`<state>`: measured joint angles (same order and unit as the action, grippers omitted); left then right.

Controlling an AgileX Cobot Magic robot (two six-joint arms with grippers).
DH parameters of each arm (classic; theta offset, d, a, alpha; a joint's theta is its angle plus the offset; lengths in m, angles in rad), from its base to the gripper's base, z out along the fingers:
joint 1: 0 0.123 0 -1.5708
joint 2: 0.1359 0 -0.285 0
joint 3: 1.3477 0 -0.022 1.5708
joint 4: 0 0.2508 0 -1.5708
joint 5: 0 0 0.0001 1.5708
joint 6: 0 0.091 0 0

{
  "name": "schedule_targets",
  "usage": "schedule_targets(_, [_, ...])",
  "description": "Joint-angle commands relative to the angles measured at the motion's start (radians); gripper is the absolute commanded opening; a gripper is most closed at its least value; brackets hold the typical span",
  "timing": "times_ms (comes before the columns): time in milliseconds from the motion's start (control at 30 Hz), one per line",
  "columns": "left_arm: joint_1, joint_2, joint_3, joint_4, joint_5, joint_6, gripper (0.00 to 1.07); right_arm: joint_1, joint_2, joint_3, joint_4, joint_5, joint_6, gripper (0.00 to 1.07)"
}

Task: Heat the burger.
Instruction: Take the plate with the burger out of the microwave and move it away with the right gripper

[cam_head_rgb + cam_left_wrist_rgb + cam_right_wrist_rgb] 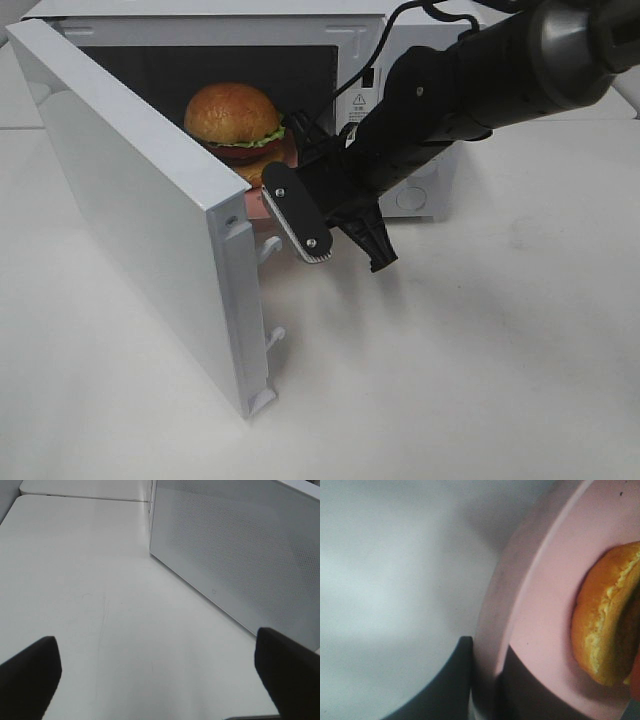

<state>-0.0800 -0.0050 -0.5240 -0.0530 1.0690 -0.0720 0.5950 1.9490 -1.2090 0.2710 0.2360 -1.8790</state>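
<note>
Burger [232,118] is sitting on the pink plate [545,605] inside the open microwave [400,60]; the right pincer [482,680] is clenching the plate's rim, while the left pincer [160,675] is hanging released over the bench [75,580].

Glossy-bunned burger [233,120] – smooth pink plate [540,605] – matt white microwave [150,210] of painted-looking metal.

Lighting's bright and even from overhead, soft shadows on the white counter [480,350] under my arm and the microwave door [140,210]. Microwave cavity stays dim. My right wrist view is super close and blurry, plate [540,605] washed out pink. Left wrist's dark jaws sit out of focus.
</note>
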Motion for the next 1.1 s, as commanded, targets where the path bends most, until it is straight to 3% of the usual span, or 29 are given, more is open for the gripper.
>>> schedule_targets(33, [0.003, -0.004, 0.003, -0.007, 0.001, 0.001, 0.99, -0.024, -0.069, 0.047, 0.024, -0.072, -0.014, 0.0])
schedule_targets(500, [0.003, -0.004, 0.003, -0.007, 0.001, 0.001, 0.99, -0.023, -0.196, 0.197, 0.059, -0.116, -0.019, 0.0])
schedule_targets(1100, [0.003, -0.004, 0.003, -0.007, 0.001, 0.001, 0.99, -0.009, -0.429, 0.464, 0.041, -0.154, -0.007, 0.0])
